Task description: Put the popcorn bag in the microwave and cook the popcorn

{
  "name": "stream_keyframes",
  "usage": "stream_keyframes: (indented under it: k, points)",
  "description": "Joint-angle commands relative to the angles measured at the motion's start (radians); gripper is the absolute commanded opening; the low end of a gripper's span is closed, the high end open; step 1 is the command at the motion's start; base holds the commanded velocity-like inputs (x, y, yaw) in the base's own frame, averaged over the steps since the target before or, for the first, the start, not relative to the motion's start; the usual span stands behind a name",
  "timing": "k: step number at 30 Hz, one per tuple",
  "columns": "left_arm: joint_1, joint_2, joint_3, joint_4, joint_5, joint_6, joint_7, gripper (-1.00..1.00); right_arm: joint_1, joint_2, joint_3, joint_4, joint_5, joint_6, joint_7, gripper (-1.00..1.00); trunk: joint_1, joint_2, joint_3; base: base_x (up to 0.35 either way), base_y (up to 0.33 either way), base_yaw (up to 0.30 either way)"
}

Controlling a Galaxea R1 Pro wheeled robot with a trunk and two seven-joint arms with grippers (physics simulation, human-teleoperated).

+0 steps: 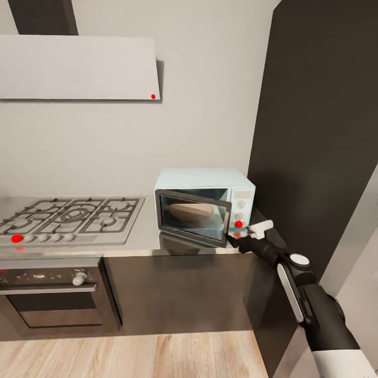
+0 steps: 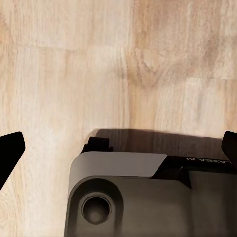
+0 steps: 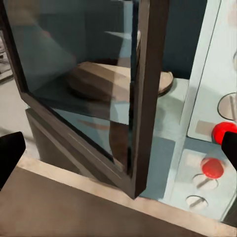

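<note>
Head view: right gripper (image 1: 236, 237), fingers spread and empty, beside the pale-blue boxy microwave (image 1: 210, 181) (dark-glass door ajar); door-opening step, needs swinging wider.

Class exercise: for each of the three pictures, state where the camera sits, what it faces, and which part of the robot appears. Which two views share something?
Head view: high on the robot, facing the countertop, gas hob and microwave; the right gripper and its arm show.
Left wrist view: on the left arm, facing the wooden floor; dark fingertips and robot body show.
Right wrist view: at the microwave's part-open door; fingertips show.
Head and right wrist views share the microwave.
</note>
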Motion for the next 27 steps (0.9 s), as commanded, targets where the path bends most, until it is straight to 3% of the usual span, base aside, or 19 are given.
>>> stream_keyframes:
  k: [1, 12, 27]
  points:
    - [-0.001, 0.0, 0.005, 0.001, 0.0, -0.003, 0.001, 1.0, -0.006, -0.002, -0.018, 0.016, -0.002, 0.005, 0.048, 1.0, 0.0, -0.001, -0.001, 0.0, 0.0, 0.0]
    - [-0.001, -0.002, 0.006, 0.001, 0.0, -0.003, 0.001, 1.0, -0.024, -0.003, -0.027, 0.096, 0.002, -0.004, 0.198, 1.0, 0.0, -0.001, -0.001, 0.056, 0.0, 0.0]
    - [-0.001, -0.001, 0.005, 0.001, 0.001, -0.003, 0.001, 1.0, -0.025, -0.018, -0.027, 0.099, -0.005, -0.003, 0.211, 1.0, 0.0, -0.001, -0.001, 0.109, 0.0, 0.0]
